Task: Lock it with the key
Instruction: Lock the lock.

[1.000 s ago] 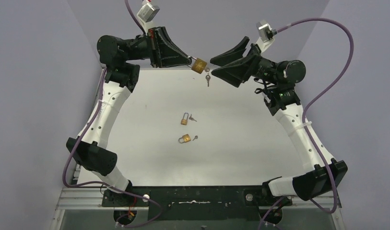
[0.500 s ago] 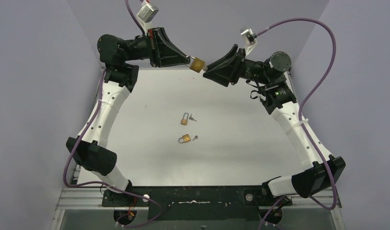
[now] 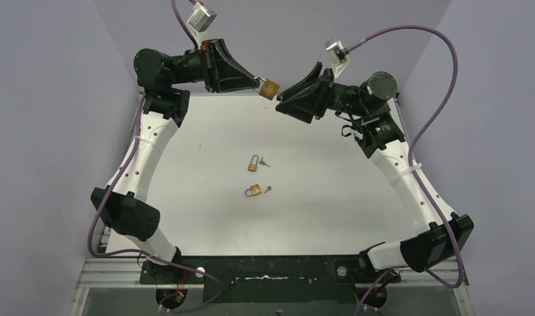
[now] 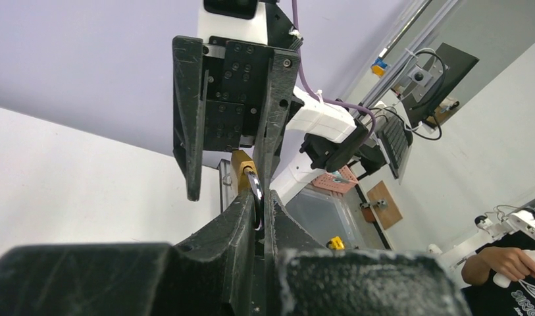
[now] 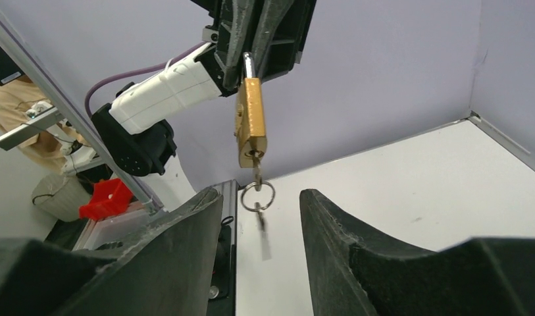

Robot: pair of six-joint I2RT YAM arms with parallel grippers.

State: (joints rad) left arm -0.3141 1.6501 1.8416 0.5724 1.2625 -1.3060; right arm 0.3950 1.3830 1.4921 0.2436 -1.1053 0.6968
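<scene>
Just above the far edge of the desk (image 3: pixel 205 108), clamped by its shackle (image 4: pixel 255 189) in left gripper (image 3: pixel 258 82): small brass padlock (image 3: pixel 271 89), long axis aimed at half-open right gripper (image 3: pixel 280 100), silver key (image 5: pixel 257 176) protruding toward its jaws.

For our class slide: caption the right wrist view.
Left tool dangles a brass padlock, key inserted, before the open right tool.

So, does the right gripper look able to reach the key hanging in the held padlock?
Probably yes. The right gripper is open, and in its wrist view the key hangs free below the padlock, in line with the gap between its fingers; nothing blocks it.
</scene>
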